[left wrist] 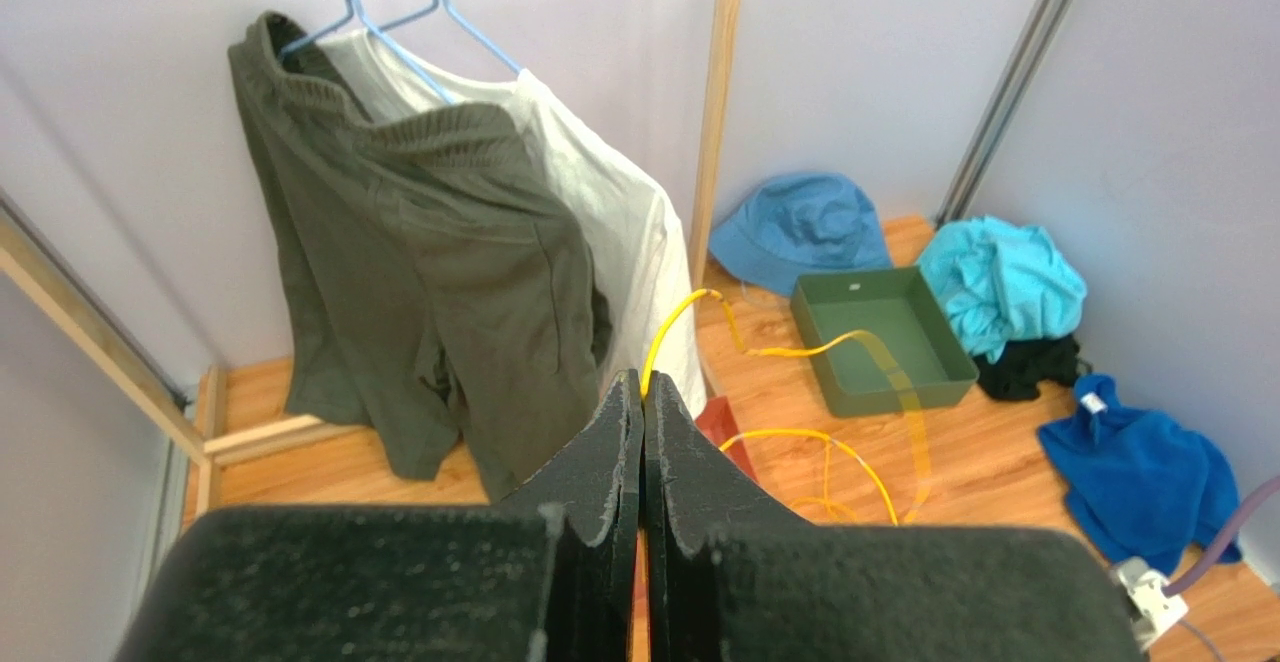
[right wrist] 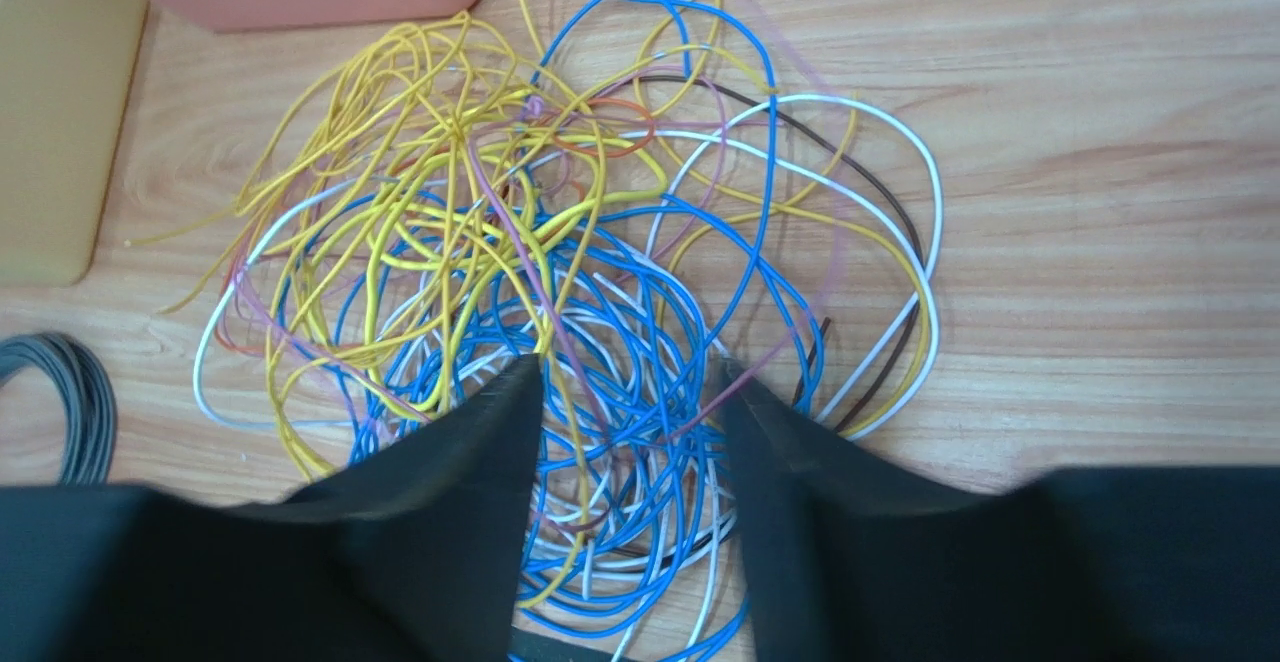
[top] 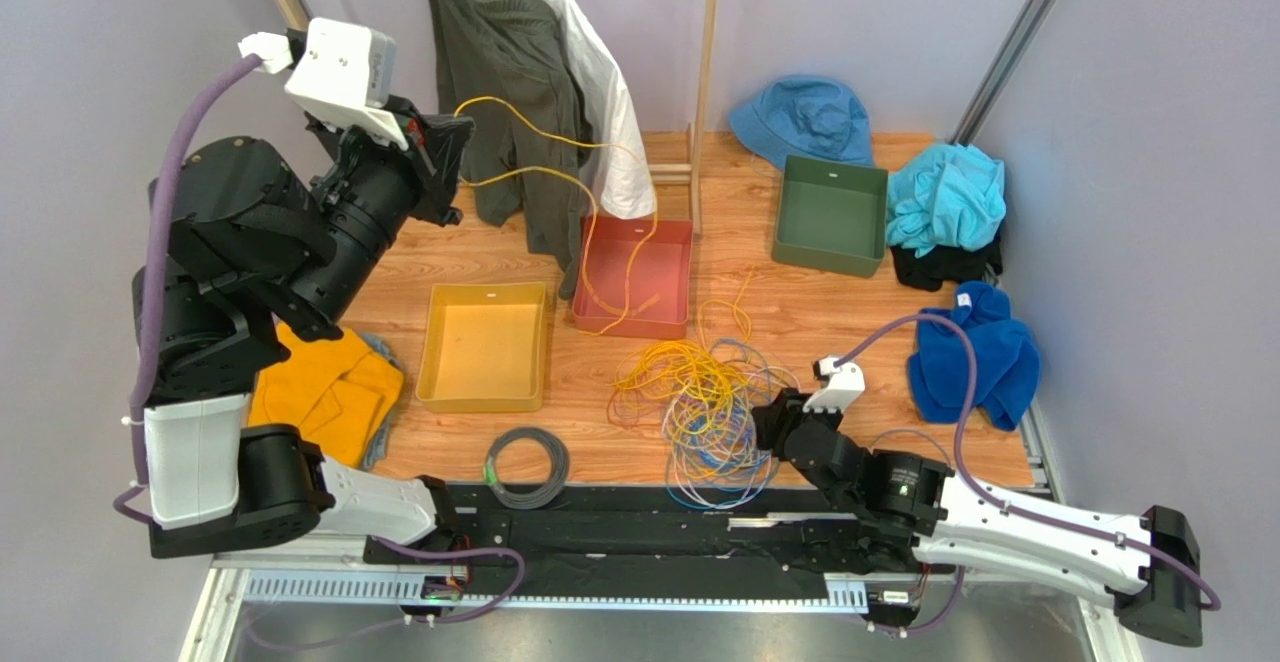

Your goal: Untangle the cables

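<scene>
The cables [top: 706,400] lie in a loose tangle of yellow, blue, white, purple and dark loops on the wooden table, in front of the right arm. My right gripper [right wrist: 624,370] hovers low over the blue coils of this tangle [right wrist: 601,212]; its jaws are open with nothing pinched between them. My left gripper [left wrist: 643,385] is raised high at the back left, shut on one yellow cable [left wrist: 800,433]. That cable arcs away from the fingertips, past the hanging clothes, down over the red tray, clear of the tangle.
A yellow tray [top: 484,344], red tray [top: 631,275] and green tray [top: 830,212] stand behind the tangle. A neat grey coil [top: 526,467] lies at the near edge. An orange cloth [top: 323,392], blue fleece [top: 977,355], blue hat [top: 804,119] and hanging clothes [top: 511,77] surround the area.
</scene>
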Robot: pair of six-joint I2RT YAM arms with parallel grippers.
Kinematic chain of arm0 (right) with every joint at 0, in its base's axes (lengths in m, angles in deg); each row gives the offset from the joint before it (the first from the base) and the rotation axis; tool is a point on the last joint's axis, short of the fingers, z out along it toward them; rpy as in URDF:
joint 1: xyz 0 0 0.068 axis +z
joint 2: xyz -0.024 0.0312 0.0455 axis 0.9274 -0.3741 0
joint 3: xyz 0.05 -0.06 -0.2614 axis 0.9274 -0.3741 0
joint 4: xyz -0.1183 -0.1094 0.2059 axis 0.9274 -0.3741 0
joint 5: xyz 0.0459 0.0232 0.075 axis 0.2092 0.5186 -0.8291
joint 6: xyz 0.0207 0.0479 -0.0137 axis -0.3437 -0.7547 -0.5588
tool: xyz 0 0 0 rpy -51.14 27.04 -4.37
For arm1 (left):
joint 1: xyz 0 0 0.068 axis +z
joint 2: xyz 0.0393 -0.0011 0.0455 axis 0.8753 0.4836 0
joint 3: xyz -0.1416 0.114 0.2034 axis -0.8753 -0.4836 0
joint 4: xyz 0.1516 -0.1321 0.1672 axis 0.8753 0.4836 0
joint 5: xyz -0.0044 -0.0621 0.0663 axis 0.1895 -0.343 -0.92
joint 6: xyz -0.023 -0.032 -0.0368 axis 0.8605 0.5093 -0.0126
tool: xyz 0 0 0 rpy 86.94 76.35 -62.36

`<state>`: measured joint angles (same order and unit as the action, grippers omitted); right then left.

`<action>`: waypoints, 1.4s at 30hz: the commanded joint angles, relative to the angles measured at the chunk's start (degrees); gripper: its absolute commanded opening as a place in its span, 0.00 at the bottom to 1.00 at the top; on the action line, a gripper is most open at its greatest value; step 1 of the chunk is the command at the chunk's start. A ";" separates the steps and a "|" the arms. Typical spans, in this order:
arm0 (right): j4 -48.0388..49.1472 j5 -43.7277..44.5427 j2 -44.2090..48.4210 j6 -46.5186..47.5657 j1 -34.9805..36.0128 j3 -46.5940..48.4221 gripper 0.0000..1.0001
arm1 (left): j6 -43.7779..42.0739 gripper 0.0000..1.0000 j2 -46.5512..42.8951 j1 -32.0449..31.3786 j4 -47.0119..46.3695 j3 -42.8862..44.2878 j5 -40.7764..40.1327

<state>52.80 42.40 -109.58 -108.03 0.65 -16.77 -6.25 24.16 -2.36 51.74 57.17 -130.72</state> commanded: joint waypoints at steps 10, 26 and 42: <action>-5.33 -1.24 -8.93 8.29 0.13 15.31 0.54 | 12.54 0.00 -7.49 1.91 6.67 -21.32 -10.19; -7.17 -4.50 0.48 8.21 0.13 11.44 0.52 | 22.48 0.00 -11.37 35.65 1.33 -50.76 11.53; -7.09 -4.50 1.80 10.31 0.13 11.09 0.52 | 27.75 0.17 -8.29 44.10 -3.16 -62.20 15.58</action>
<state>45.15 37.79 -108.71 -99.22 0.68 -5.97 18.71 17.54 40.85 49.27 -4.20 -116.06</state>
